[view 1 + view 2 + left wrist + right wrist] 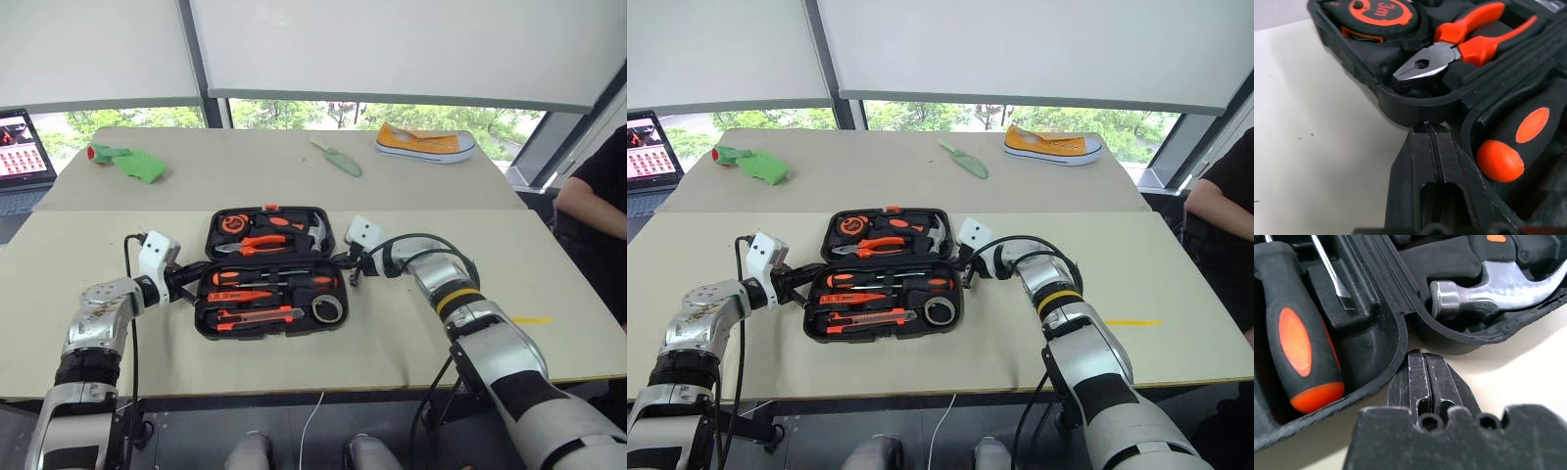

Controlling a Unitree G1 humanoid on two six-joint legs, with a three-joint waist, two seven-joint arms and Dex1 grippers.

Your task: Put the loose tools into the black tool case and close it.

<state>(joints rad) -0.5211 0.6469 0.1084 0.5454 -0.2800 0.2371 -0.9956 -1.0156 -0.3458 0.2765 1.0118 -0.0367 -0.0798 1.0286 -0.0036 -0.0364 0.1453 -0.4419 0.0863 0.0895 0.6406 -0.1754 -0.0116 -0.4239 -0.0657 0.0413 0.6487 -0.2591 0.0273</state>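
The black tool case (270, 334) lies open and flat in the middle of the near table. Its near half holds two black-orange-handled screwdrivers (294, 281), a thin orange screwdriver (240, 295) and an orange-black knife-like tool (257, 315). Its far half holds pliers (263, 242), a tape measure (1376, 10) and a hammer (1488, 284). My left gripper (199, 272) is shut and empty, its tip at the case's left side by the hinge line (1425, 128). My right gripper (345, 264) is shut and empty, its tip at the notch between the halves on the right side (1422, 355).
On the far table lie a green trowel (338, 157), a yellow shoe (425, 144) and a green-and-red object (127, 162). A laptop (20, 147) stands at the far left. A person's arm (593, 196) shows at the right edge. A light grey tape roll (327, 309) sits in the case.
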